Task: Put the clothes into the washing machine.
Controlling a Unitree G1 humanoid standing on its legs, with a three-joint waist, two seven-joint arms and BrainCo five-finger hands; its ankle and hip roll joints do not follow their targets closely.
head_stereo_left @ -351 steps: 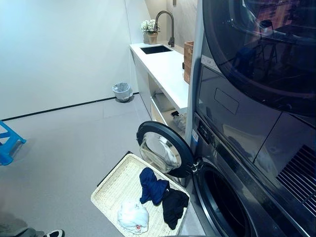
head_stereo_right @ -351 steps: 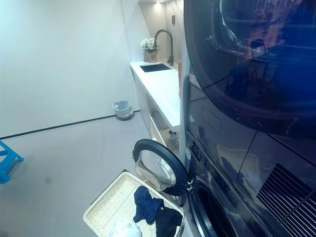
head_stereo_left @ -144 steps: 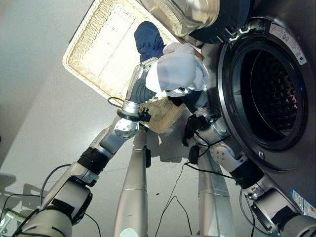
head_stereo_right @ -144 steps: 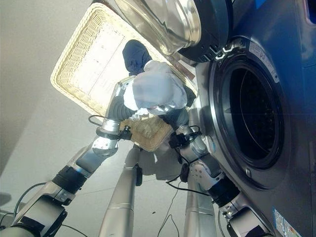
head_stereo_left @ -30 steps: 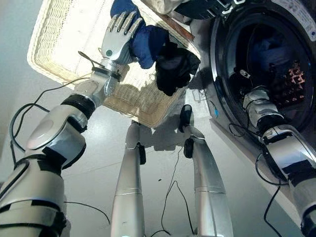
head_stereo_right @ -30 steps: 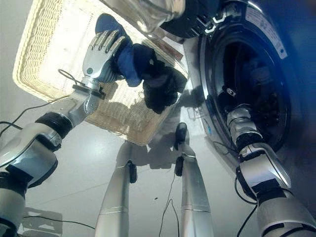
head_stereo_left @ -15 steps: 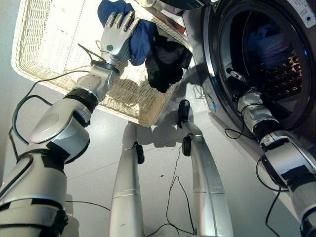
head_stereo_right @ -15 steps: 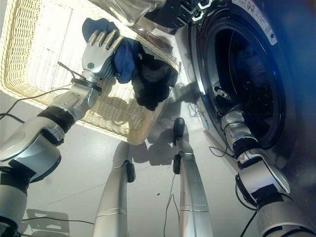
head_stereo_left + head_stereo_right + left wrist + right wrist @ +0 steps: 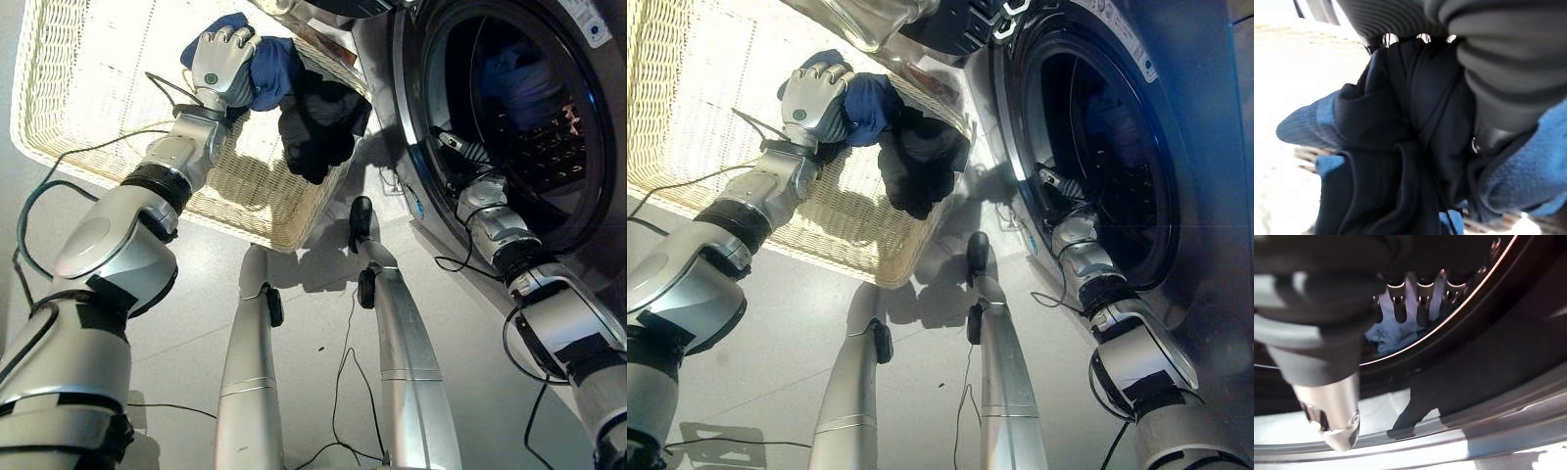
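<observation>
Left robot hand curls its fingers into the soft blue fleece in the woven basket; right robot hand reaches into the steel drum, fingers straight.

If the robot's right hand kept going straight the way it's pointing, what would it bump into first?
Probably the pale cloth lying in the washing machine's drum. The right hand points into the opening, though how far in is unclear.

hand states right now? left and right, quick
Left hand: shut on the blue garment in the basket.
Right hand: inside the washer drum, fingers straight, open.
</observation>
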